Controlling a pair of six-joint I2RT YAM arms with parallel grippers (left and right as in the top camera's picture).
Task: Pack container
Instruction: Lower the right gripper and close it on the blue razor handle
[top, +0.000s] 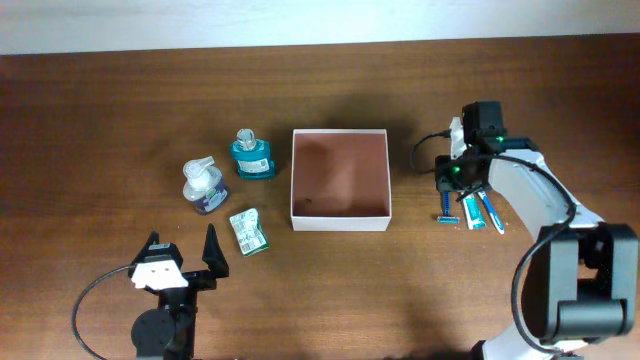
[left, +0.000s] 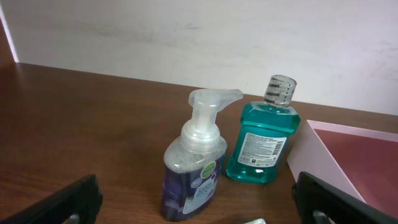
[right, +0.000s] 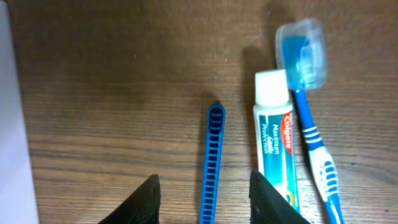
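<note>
Overhead, container: the square, shallow, white-walled container (top: 340, 222) with a pinkish-brown floor sits mid-table. Nothing shows inside it, so packing looks barely begun.
Overhead, left of the container: a clear plastic pump bottle (top: 203, 187) with purple soap, a teal mouthwash bottle (top: 252, 158) and a small green packet (top: 249, 231) sit near its left wall, probably staged for the left arm.
Overhead, right of the container: a slim blue ribbed plastic handle (top: 445, 212), perhaps a razor's, a white toothpaste tube (top: 473, 212) and a blue-and-white toothbrush (top: 490, 212) lie side by side.
Overhead, tools: the left gripper (top: 182, 240) waits off the container's near-left corner, spread wide and empty. The right gripper (top: 447, 192) hangs over the handle.
Left wrist, tool: its fingers (left: 62, 202) sit at the frame's edges with nothing between them. The pump bottle and mouthwash bottle stand upright ahead, beside the container's wall.
Right wrist, tool: its fingers (right: 146, 202) straddle the handle at a narrow opening, with a gap on each side, so nothing is gripped. They seem lined up for a pinch across its thin width. The toothpaste tube lies just beside one finger and could get nudged.
Surface: a dark brown wood-grain table (top: 100, 120).
Room: a plain pale room wall (left: 186, 37) rises behind the container.
</note>
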